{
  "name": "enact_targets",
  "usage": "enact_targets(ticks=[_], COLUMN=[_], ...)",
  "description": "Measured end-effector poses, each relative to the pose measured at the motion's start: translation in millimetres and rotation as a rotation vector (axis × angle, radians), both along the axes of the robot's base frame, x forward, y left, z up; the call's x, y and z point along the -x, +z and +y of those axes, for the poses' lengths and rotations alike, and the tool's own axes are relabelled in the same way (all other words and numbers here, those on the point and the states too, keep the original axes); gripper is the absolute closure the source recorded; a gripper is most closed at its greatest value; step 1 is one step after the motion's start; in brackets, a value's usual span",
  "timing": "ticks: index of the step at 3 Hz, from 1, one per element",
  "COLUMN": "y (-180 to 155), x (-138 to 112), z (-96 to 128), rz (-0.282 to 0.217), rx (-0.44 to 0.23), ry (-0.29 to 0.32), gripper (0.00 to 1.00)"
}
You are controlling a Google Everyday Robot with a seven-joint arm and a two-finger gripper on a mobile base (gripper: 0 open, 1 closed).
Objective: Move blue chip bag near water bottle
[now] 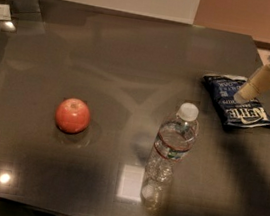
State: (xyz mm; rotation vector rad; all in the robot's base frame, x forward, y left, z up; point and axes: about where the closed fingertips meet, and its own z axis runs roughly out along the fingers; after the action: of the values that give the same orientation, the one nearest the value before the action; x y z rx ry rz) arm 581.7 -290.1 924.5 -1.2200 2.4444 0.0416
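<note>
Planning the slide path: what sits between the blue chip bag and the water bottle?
Nothing: the camera view shows only bare table between the chip bag and the water bottle. The gripper is over the bag.

Beige jaws at dk-blue/white bag (240, 113); red apple (72, 115).
</note>
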Motion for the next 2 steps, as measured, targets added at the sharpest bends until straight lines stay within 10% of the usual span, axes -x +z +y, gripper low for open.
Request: enact_targets(ticks=[2], y=[-51.6], x=[-33.7], z=[-26.8], rz=[0.133], rx=[0.012], ry=[-0.165], gripper=[0.00])
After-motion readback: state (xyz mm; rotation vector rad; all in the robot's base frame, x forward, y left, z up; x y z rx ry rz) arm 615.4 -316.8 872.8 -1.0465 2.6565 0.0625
